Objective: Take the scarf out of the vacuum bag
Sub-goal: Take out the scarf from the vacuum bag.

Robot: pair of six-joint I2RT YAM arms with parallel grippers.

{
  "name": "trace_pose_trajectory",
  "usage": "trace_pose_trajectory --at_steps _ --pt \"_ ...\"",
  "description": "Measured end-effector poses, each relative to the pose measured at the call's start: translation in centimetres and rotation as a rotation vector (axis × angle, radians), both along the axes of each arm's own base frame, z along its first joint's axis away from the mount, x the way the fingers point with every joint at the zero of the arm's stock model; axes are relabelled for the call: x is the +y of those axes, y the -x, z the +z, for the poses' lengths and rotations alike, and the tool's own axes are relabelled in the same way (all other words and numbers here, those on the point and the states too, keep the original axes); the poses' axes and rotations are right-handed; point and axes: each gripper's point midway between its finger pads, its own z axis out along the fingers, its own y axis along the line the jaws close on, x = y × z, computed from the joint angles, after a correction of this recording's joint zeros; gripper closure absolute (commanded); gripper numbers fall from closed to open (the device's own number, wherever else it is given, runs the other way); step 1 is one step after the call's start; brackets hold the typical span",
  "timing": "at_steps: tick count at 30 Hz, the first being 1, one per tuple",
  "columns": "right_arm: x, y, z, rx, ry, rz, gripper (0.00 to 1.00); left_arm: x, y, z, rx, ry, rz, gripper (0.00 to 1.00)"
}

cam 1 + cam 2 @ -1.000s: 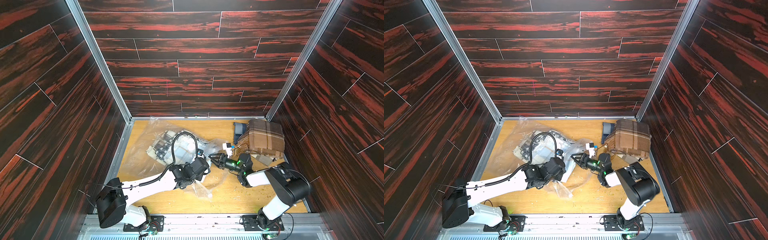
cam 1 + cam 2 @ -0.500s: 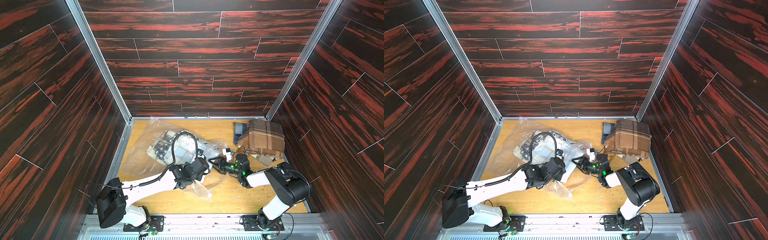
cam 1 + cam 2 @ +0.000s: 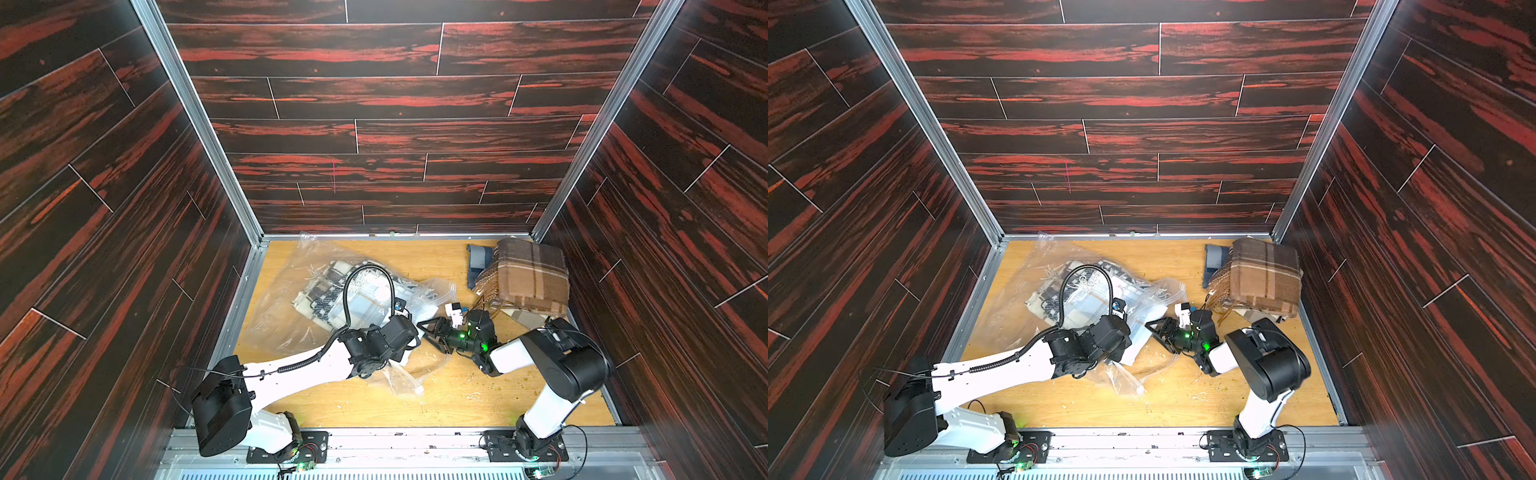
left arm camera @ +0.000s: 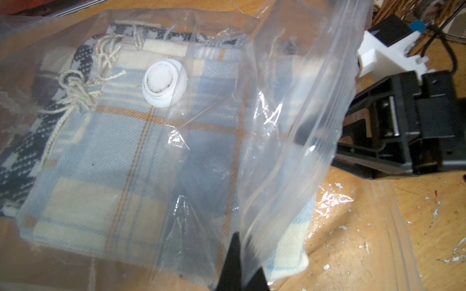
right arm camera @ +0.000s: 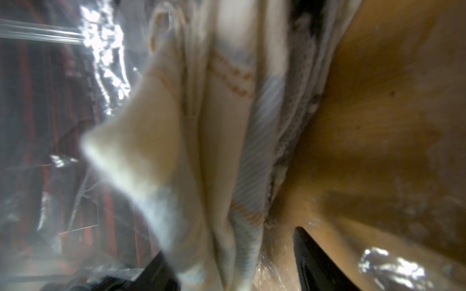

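The vacuum bag (image 3: 286,299) (image 3: 1013,303) lies crinkled on the wooden floor, its white valve (image 4: 164,82) facing up. Inside it lies a folded light-blue and cream plaid scarf (image 4: 126,151) (image 3: 361,303), on top of a navy patterned cloth (image 4: 15,151). My left gripper (image 4: 242,252) is shut on the bag's upper film (image 4: 290,100) at the mouth and holds it up. My right gripper (image 3: 424,334) (image 3: 1154,334) is at the mouth, open. In the right wrist view the scarf's folded edge (image 5: 227,126) lies between the right gripper's (image 5: 229,241) spread fingers.
A folded brown plaid scarf (image 3: 528,274) and a grey-blue cloth (image 3: 478,257) lie in the back right corner. Dark wood-pattern walls close in three sides. White flecks (image 4: 338,186) dot the floor (image 3: 457,395) near the bag's mouth.
My right gripper has moved down into the bag's mouth and its fingers have spread a little wider. The left gripper has kept its hold and place.
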Motion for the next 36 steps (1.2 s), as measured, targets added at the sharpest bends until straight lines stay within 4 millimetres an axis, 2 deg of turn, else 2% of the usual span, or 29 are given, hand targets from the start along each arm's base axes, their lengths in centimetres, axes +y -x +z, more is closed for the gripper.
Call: trace_pose_trajectory --at_steps 5,11,16,27,31,34,36 --pt "0.3 -0.5 -0.4 -0.007 -0.036 -0.010 0.32 0.2 0.0 0.1 -0.004 -0.004 0.004 1.00" --pt "0.6 -1.1 0.5 -0.041 -0.097 -0.025 0.38 0.2 0.0 0.2 -0.005 -0.004 0.005 1.00" --pt "0.8 -1.6 1.5 -0.071 -0.123 -0.025 0.50 0.3 0.0 0.2 -0.007 -0.007 0.007 1.00" --pt "1.0 -1.9 1.8 -0.078 -0.130 -0.023 0.83 0.4 -0.1 0.1 -0.009 -0.014 0.008 1.00" --pt "1.1 -1.9 2.1 -0.076 -0.132 -0.020 0.90 0.4 -0.1 0.2 -0.011 -0.016 0.009 1.00" --pt "1.1 -1.9 3.0 -0.086 -0.129 -0.014 0.95 0.5 -0.1 0.2 -0.013 -0.017 0.010 1.00" --pt "1.1 -2.0 4.3 -0.110 -0.125 -0.009 0.98 0.5 -0.1 0.2 -0.013 -0.017 0.011 1.00"
